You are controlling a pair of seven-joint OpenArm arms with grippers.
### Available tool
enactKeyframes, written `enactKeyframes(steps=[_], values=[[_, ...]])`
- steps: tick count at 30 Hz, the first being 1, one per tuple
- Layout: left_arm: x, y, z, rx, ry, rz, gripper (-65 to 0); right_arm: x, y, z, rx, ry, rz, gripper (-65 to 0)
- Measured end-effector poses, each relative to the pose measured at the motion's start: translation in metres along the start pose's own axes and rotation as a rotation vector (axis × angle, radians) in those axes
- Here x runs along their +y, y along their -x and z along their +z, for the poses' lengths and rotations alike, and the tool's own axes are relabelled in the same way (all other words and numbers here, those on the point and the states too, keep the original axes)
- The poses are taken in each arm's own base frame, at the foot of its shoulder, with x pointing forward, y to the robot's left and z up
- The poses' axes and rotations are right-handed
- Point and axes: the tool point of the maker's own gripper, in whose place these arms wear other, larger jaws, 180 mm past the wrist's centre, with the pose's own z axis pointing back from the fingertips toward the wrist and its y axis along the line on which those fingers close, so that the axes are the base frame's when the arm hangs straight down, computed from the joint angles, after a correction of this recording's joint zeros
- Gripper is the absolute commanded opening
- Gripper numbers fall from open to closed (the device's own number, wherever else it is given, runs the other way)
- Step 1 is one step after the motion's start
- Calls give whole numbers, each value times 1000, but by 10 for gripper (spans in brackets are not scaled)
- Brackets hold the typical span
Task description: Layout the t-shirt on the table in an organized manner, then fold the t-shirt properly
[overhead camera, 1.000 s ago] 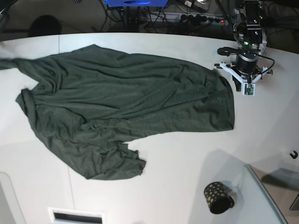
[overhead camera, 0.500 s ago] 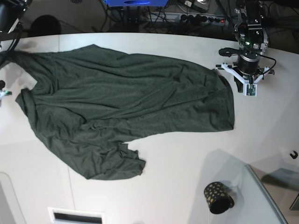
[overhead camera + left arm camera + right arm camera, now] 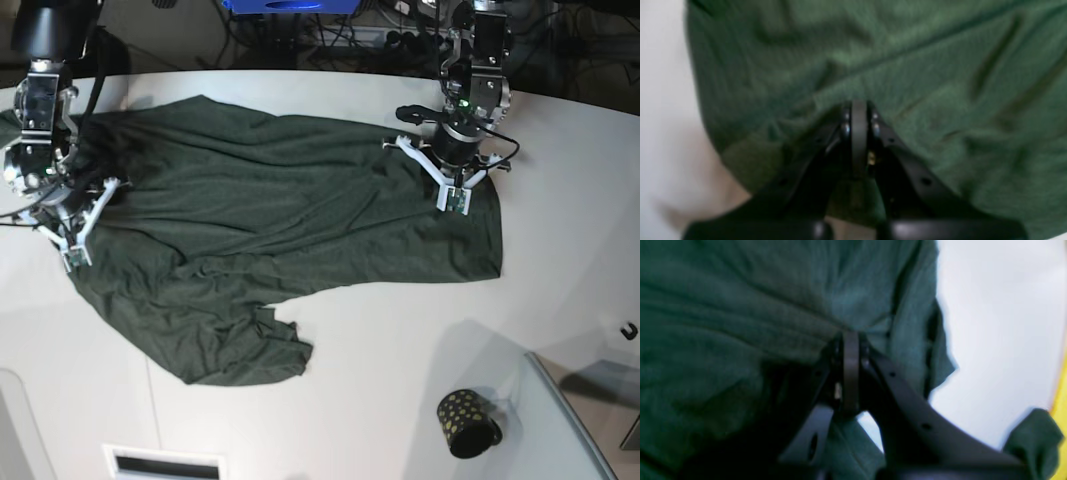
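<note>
The dark green t-shirt [image 3: 280,210] lies spread and creased across the white table [image 3: 400,330], with one lower corner bunched toward the front. My left gripper [image 3: 452,188] is over the shirt's right end. In the left wrist view it [image 3: 858,106] is shut, tips down on the t-shirt [image 3: 907,50], with bare table [image 3: 660,100] to the side. My right gripper [image 3: 62,222] is at the shirt's left edge. There it [image 3: 850,336] is shut on a gathered fold of the t-shirt [image 3: 723,306], next to open table [image 3: 990,323].
A small black cup with gold dots [image 3: 465,423] stands near the front right. A grey panel [image 3: 575,425] lies beside it, and a small black hook [image 3: 628,331] is at the far right. A white slotted piece [image 3: 160,462] sits at the front edge. Cables run behind the table.
The left arm has moved from the bare table onto the shirt's right end. The right arm has come in from the left onto the shirt's left edge.
</note>
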Motion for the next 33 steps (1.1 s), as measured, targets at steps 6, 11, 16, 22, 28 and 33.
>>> enactKeyframes(steps=[6,11,16,22,28,33], values=[[17,6,-11,-10,-25,-64,-650,-25,26,-15,75,21,-87,-642],[24,9,-12,-29,-32,-101,-650,-61,34,-31,82,46,-119,-642],[37,12,-10,-18,-43,-130,-650,-82,31,-38,37,105,-176,-642],[64,14,-6,16,-118,-110,-650,-104,37,-26,81,167,-119,-642],[48,-3,6,12,-126,-96,-650,-31,-16,17,-132,16,24,-635],[49,-41,15,-97,-126,-120,-650,16,24,70,7,-38,108,-587]])
